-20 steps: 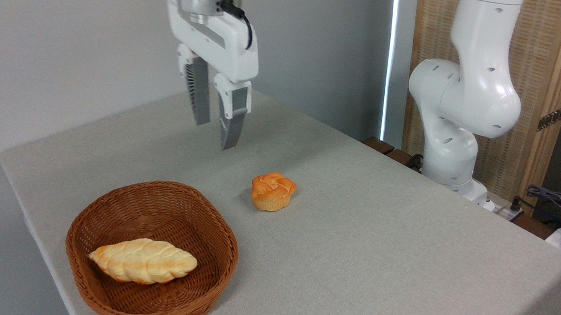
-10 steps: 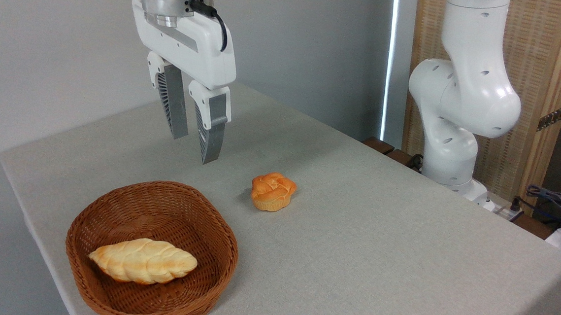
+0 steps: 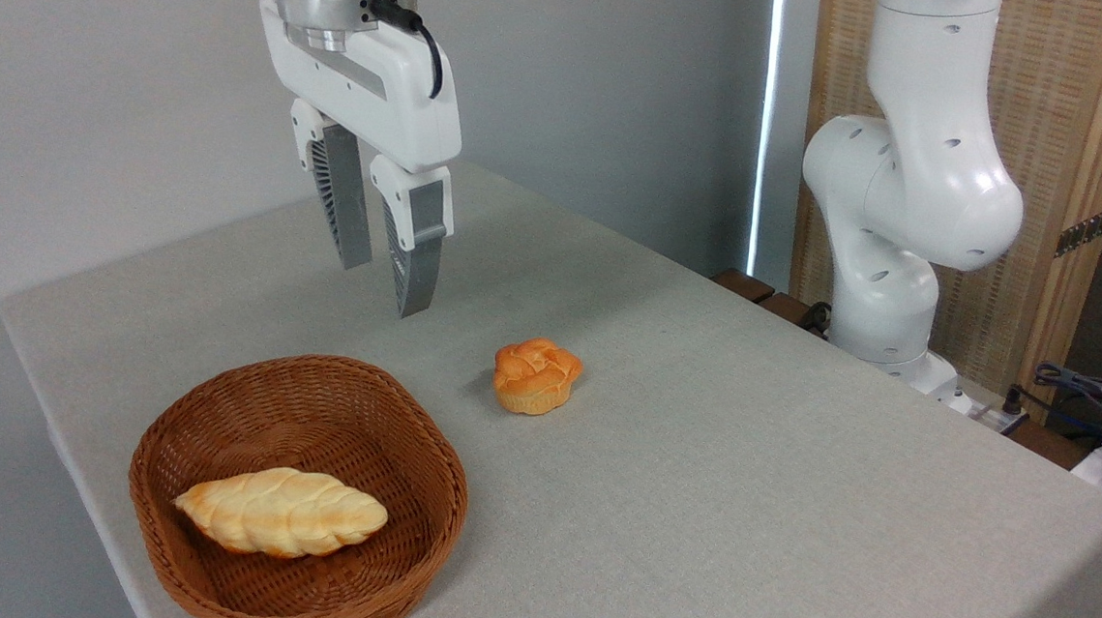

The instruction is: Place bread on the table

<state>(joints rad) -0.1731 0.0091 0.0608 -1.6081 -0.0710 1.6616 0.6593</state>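
Resting directly on the bare worktop (image 3: 743,478), the bread (image 3: 536,375) is sitting upright, swirled top up, roughly midway along the surface's width and nearer the far edge than the near one. It is lying just beside the wicker basket (image 3: 297,495), to its right and a little behind it, touching neither the basket rim nor anything else. That placement reads as the task's end state: the bun is out in the open, on the worktop, with nothing gripping it. The braided loaf (image 3: 281,511) is lying inside the basket, low against its near wall, and appears to be no part of the job. The basket itself is occupying the near left corner.

The hand (image 3: 379,282) is hanging in the air above the far left portion of the worktop, behind the basket and well apart from the bun. Its fingers are pointing downward with a slight tilt, parted fully and holding nothing. The white arm (image 3: 908,198) is rising from its base off the far right edge. In this inspector's judgement, the placement is complete and the hand is standing clear.
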